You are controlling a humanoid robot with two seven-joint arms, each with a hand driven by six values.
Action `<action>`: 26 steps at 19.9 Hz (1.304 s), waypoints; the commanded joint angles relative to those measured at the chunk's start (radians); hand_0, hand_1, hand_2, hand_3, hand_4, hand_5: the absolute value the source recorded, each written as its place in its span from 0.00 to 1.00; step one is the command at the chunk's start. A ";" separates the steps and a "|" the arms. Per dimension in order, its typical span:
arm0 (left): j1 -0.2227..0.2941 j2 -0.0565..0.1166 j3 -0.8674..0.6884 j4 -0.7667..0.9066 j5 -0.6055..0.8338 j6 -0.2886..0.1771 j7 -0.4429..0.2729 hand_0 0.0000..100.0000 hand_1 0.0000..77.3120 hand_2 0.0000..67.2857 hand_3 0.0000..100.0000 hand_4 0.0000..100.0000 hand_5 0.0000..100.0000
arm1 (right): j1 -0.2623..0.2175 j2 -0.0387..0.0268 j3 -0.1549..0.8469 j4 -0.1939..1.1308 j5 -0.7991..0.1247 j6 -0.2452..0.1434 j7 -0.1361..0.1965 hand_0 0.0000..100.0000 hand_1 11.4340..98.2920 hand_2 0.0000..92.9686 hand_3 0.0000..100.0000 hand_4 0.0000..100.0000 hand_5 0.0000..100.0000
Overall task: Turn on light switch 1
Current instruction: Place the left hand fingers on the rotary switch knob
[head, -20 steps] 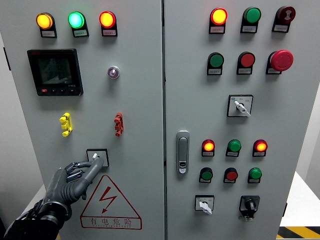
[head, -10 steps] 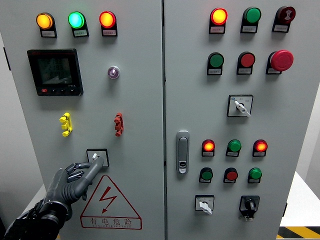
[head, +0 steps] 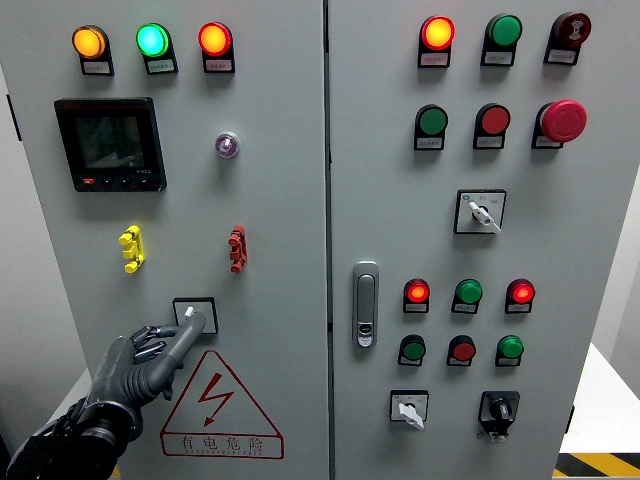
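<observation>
Your left hand [head: 135,365] comes in at the lower left of the frame, index finger stretched up and to the right, the other fingers [head: 150,340] curled in and grasping nothing. The fingertip sits on the switch [head: 194,313], a small rotary selector in a square plate at the lower middle of the left door, just above the warning triangle [head: 220,408]. I can't tell from here whether the tip is pressing the knob or only touching it.

The relation that matters: the knob's short white lever lies just up and left of your fingertip, its long axis tilted slightly right of upright, roughly in line with your finger. So a turn will probably need a sideways push across that lever, not a straight poke (a poke would likely just slide off).

Your right hand is out of view, so the left is the only one placed for this.

There are no containers here, only the cabinet [head: 270,200] with its lamps, buttons and meter.
</observation>
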 commanded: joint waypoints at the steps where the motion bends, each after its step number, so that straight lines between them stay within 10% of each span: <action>1: 0.000 0.000 0.000 0.000 0.000 0.000 0.002 0.00 0.65 0.70 0.89 1.00 0.94 | 0.000 -0.0009 0.000 0.000 0.000 -0.002 0.000 0.00 0.09 0.00 0.20 0.19 0.10; 26: -0.028 0.021 0.001 0.017 -0.001 -0.005 0.039 0.00 0.68 0.71 0.90 1.00 0.95 | 0.000 -0.0009 0.001 0.000 0.000 -0.002 0.000 0.00 0.10 0.00 0.20 0.19 0.10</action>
